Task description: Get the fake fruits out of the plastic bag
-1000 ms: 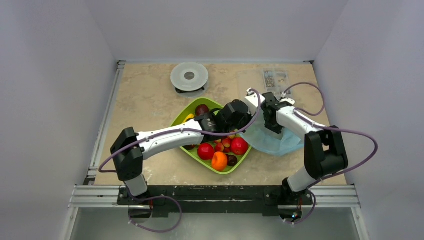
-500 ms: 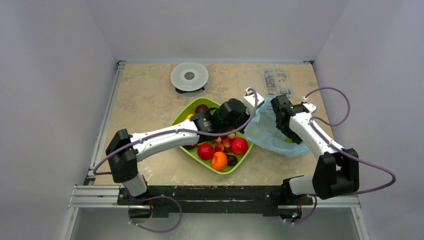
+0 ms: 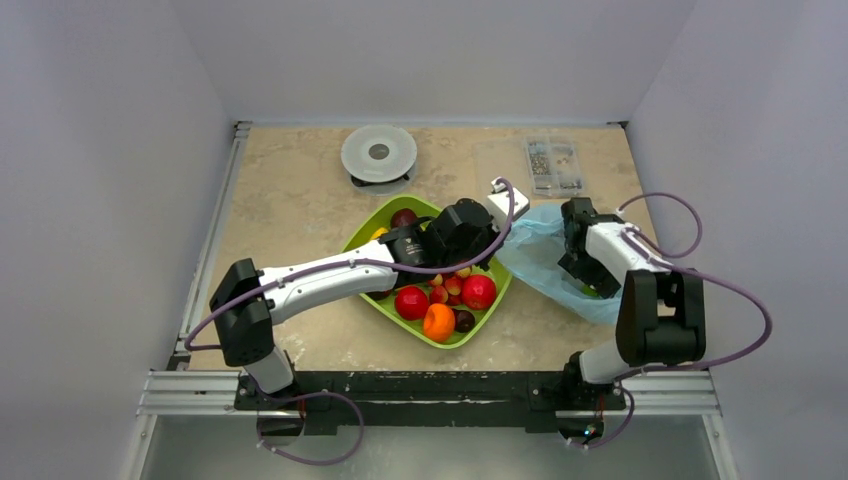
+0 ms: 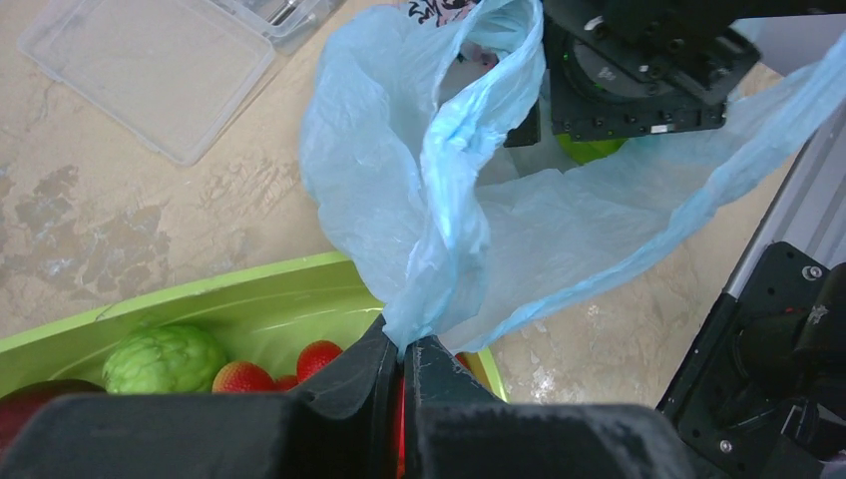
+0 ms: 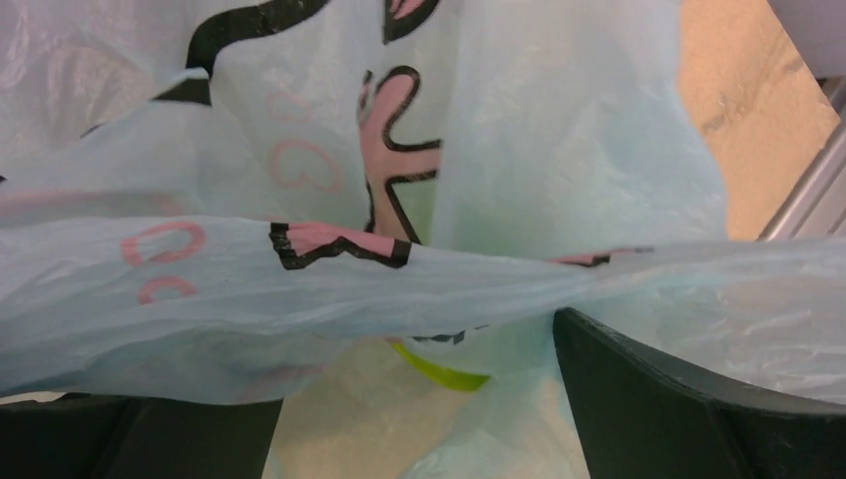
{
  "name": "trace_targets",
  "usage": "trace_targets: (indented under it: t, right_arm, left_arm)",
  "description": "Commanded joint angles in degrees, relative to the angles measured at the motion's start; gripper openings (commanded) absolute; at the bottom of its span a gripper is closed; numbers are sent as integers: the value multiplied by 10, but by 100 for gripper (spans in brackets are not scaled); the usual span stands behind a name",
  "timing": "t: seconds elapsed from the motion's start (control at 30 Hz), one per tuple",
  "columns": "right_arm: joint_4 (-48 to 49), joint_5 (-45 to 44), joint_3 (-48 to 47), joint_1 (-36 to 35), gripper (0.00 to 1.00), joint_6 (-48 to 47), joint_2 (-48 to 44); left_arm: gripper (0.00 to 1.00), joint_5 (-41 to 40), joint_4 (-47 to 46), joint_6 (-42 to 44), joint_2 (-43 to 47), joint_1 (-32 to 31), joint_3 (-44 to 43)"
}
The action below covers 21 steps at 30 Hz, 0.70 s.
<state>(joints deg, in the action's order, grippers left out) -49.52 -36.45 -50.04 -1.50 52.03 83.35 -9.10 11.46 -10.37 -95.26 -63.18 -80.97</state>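
The light-blue plastic bag (image 3: 540,255) lies right of the green tray (image 3: 368,228). My left gripper (image 4: 407,347) is shut on a twisted handle of the plastic bag (image 4: 449,200) over the tray's right rim (image 4: 249,289). My right gripper (image 3: 591,278) reaches down into the bag's mouth, open, its fingers (image 5: 678,409) wide apart with printed bag film (image 5: 399,279) draped across them. A green fake fruit (image 3: 590,292) sits in the bag under it, a sliver of it (image 5: 444,374) showing. In the tray lie two red balls (image 3: 411,302), an orange (image 3: 438,322) and a dark fruit (image 3: 404,217).
A round white lidded dish (image 3: 379,153) and a clear plastic box (image 3: 552,163) stand at the back of the table. Strawberries (image 4: 319,354) and a lumpy green ball (image 4: 165,357) lie in the tray. The right arm's base link (image 3: 655,310) stands close to the bag.
My right gripper has opened and swung right and toward the near edge, into the bag, which has spread out to the right. The left gripper has kept its hold on the handle.
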Motion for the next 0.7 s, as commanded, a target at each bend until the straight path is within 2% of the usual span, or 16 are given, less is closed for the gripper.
trace_targets:
  t: [0.0, 0.07, 0.17, 0.37, 0.53, 0.67]
  right_arm:
    - [82, 12, -20, -1, 99, -84, 37]
    - [131, 59, -11, -8, 94, -131, 29]
    - [222, 136, 20, -16, 74, -186, -13]
    - [286, 218, 85, -15, 44, -200, -141]
    - [325, 252, 117, -16, 32, -196, -202]
    - [258, 226, 75, -16, 33, -197, -195]
  left_arm:
    - [0, 13, -18, -6, 11, -4, -8]
    - [0, 13, -17, -5, 8, -4, -7]
    - [0, 16, -16, -6, 3, -5, -6]
    - [0, 0, -11, -1, -8, -10, -1]
    - [0, -27, -22, 5, -8, -11, 15]
    - [0, -34, -25, 15, -6, -14, 26]
